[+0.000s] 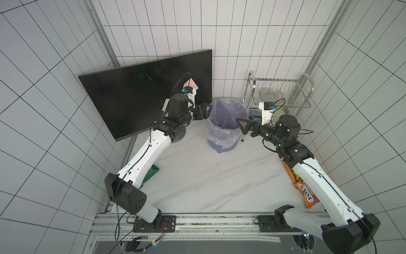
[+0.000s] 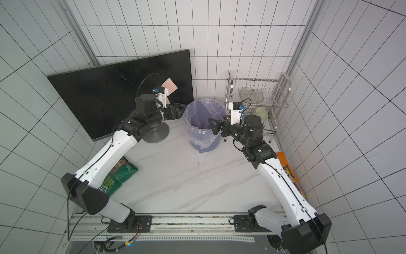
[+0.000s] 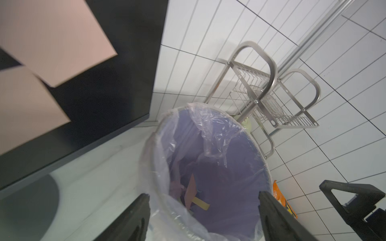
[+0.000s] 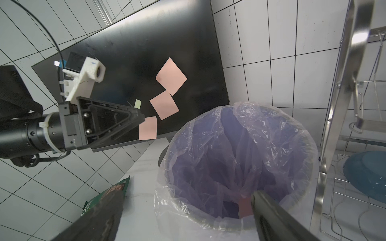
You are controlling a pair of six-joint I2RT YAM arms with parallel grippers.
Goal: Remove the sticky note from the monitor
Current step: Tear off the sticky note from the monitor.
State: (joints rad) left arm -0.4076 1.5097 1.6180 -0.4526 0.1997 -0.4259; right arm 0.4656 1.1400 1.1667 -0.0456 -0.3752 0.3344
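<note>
Nearest you, two snack bags lie on the white marble-patterned bench (image 1: 208, 180): one green bag (image 2: 123, 173) under your left arm and one orange bag (image 1: 305, 189) under your right arm.

At mid-bench stands one round purple bin lined with a clear plastic bag (image 1: 222, 143). Paper scraps lie inside it, among them a pink piece (image 4: 245, 206) and a yellow strip (image 3: 200, 203).

Your left claw (image 3: 203, 194) hangs over the bin's rim on the monitor side, fingers wide apart and holding nothing. Your right claw (image 1: 240, 126) sits over the opposite rim, fingers likewise spread and empty.

Behind the bin, at the far left of the bench, is the one large flat black monitor (image 1: 131, 99) on its round grey metal base (image 2: 157, 134). The screen is dark and turned at an angle to the back wall.

Sticky notes counted on the screen, all near the edge next to the bin:
- Three pink squares: an upper note (image 4: 171, 76) and a middle note (image 4: 164, 104) that meet at a corner, and a lower note (image 4: 147, 128) at the bottom bezel.
- One small pale green strip (image 4: 137, 103) beside them.

Farthest right stands one steel wire rack (image 1: 283, 88). By it are one blue dish (image 4: 365, 173) and one pale green bowl (image 2: 260, 114).
</note>
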